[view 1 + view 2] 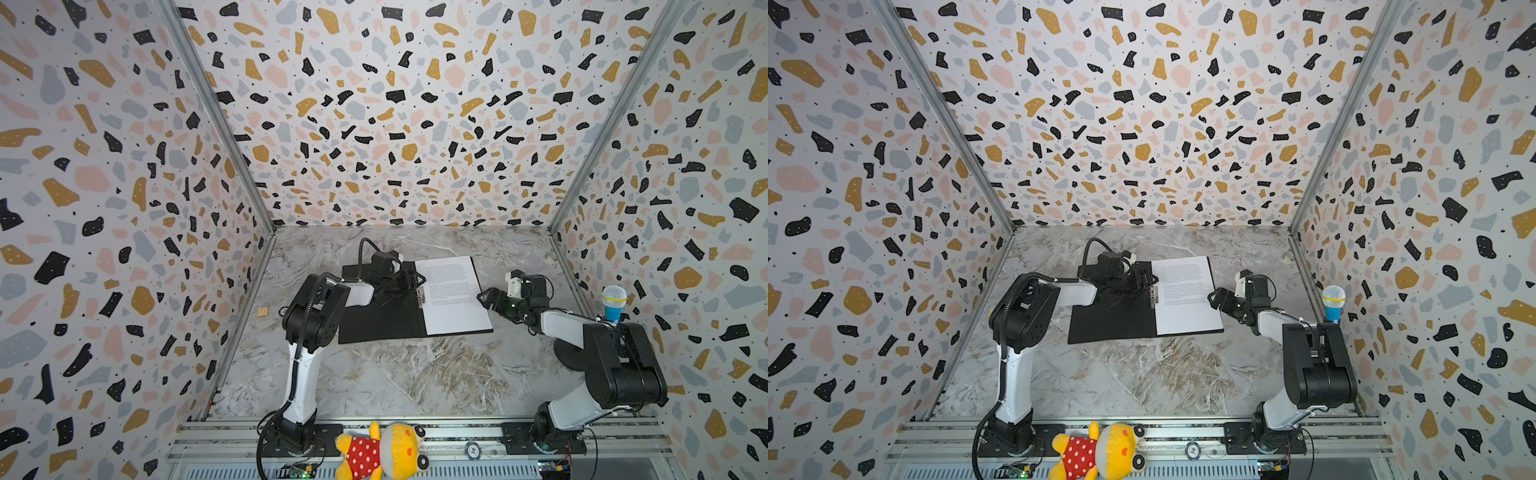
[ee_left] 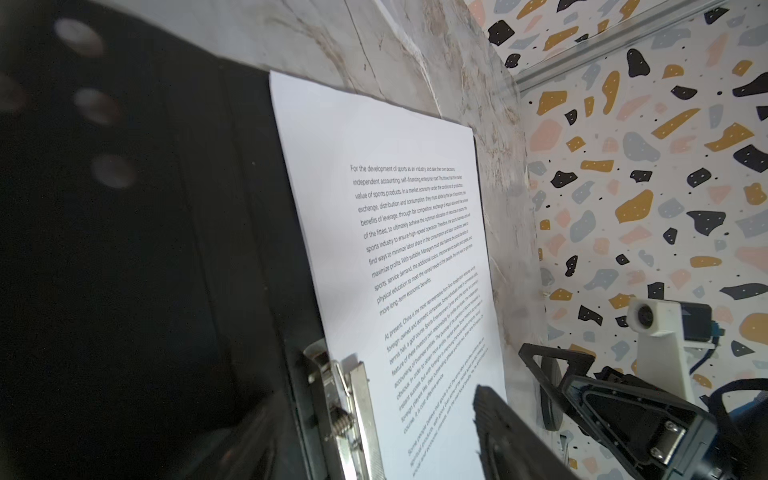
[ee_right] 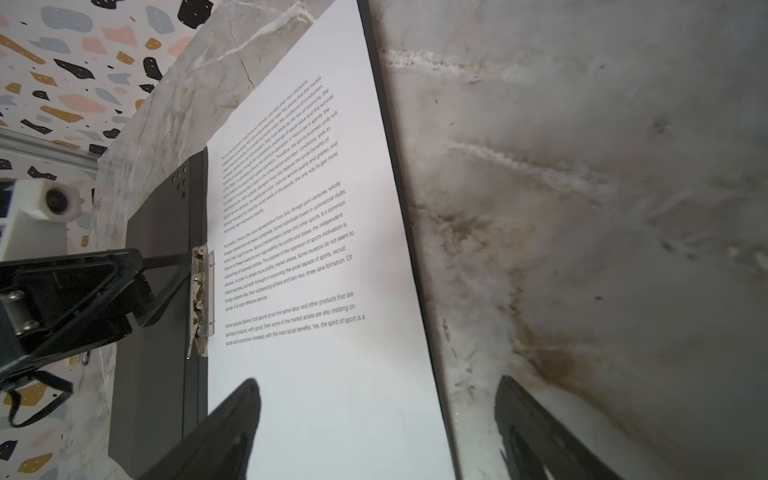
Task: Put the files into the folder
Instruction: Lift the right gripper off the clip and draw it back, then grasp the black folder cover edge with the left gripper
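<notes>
Folder (image 1: 382,320) (image 1: 1113,320) lies opened flat toward the back of the desk (image 1: 415,374) in both top views, black inside facing up. The text sheet (image 1: 453,299) (image 1: 1183,299) covers its right half, sitting within the edges. A metal clip (image 1: 420,297) (image 1: 1153,294) sits at the spine, at the sheet's left edge. The left gripper (image 1: 411,282) (image 1: 1144,280) hangs over the spine right by that clip, jaws spread, with nothing held. The right gripper (image 1: 484,298) (image 1: 1212,298) sits just off the folder's right edge, about midway along the sheet's long side, likewise spread and empty.

In the left wrist view the text sheet (image 2: 395,249) runs away from the camera with the folder's black flap (image 2: 166,249) beside it. The clip (image 2: 349,407) is close underneath, and one of the left gripper's fingers (image 2: 498,436) shows over the near part of the page. Whether it touches the paper I cannot tell.

In the right wrist view the right gripper (image 3: 374,415) has its fingers (image 3: 232,428) wide apart. One is over a blank part of the sheet (image 3: 311,208) and the other over bare desk. The sheet's edge and the folder's thin black border run between them. Across the page the left gripper (image 3: 187,276) holds its open tips at the clip (image 3: 202,299).
</notes>
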Controlling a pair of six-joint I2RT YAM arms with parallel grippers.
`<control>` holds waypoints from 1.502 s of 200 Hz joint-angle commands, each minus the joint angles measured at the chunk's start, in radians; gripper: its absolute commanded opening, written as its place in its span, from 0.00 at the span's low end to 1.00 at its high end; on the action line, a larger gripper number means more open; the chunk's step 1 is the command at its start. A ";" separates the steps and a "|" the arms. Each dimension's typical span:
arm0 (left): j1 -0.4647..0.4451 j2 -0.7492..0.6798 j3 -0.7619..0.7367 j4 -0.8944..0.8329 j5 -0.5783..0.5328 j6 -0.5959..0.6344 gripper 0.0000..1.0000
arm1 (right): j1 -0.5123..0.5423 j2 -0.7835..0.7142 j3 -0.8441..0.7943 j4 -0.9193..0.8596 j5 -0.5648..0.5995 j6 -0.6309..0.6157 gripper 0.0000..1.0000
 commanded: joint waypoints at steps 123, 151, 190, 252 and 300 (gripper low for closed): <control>0.221 -0.371 -0.397 -0.140 -0.247 0.106 1.00 | -0.010 0.133 -0.051 0.123 -0.151 0.022 0.90; 0.290 -0.445 -0.447 -0.215 -0.327 0.137 1.00 | -0.016 0.137 -0.063 0.126 -0.162 0.024 0.89; 0.345 -0.532 -0.501 -0.268 -0.417 0.154 1.00 | -0.028 0.148 -0.075 0.142 -0.195 0.025 0.89; 0.378 -0.520 -0.528 -0.304 -0.378 0.218 1.00 | -0.049 0.166 -0.078 0.147 -0.232 0.012 0.88; 0.378 -0.457 -0.561 -0.237 -0.185 0.241 1.00 | -0.050 0.174 -0.078 0.141 -0.269 0.012 0.86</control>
